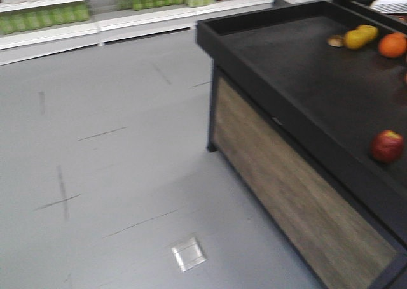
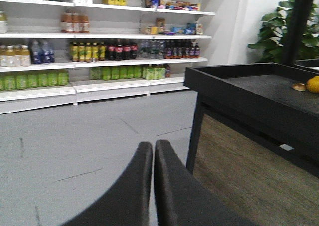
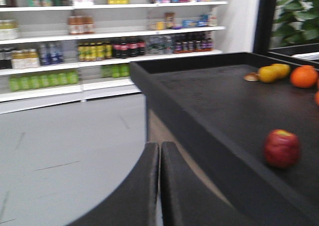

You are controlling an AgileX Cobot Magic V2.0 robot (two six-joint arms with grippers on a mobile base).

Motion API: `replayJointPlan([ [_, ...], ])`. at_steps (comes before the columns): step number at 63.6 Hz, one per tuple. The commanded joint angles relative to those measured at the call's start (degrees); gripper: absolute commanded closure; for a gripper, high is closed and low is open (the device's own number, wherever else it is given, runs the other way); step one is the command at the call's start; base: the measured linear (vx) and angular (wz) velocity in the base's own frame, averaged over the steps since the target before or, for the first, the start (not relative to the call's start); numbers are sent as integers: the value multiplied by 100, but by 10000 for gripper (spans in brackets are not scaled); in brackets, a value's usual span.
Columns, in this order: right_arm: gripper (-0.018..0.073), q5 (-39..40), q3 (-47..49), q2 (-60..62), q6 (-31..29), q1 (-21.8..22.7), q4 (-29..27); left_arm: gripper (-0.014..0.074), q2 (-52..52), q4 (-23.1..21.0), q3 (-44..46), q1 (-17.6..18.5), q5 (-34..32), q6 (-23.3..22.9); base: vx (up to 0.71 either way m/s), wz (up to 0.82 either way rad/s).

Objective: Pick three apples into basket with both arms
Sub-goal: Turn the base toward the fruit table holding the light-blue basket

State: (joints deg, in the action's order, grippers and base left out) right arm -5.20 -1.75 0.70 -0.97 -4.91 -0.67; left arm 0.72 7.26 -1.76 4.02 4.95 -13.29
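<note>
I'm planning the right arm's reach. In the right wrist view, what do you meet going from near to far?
Black right gripper, jaws shut → glossy dark red apple → round orange fruit → white store shelves stocked with bottles.

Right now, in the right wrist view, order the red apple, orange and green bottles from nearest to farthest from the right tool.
1. Red apple, lower right on the counter.
2. Orange, counter's far right.
3. Green bottles, far shelf, left.

Dark red apple [image 3: 281, 148], black table [image 3: 224, 101], seemingly orange fruit [image 3: 304, 76].
</note>
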Motion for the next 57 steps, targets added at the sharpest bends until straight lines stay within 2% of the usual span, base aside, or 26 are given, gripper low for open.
replayJointPlan([
  [1, 568, 441, -56, -55, -39, 26, 14, 603, -103, -47, 26, 40, -391, -24, 13, -61],
  [57, 568, 441, -56, -55, -39, 26, 14, 603, -103, -47, 26, 40, -391, -24, 14, -62],
])
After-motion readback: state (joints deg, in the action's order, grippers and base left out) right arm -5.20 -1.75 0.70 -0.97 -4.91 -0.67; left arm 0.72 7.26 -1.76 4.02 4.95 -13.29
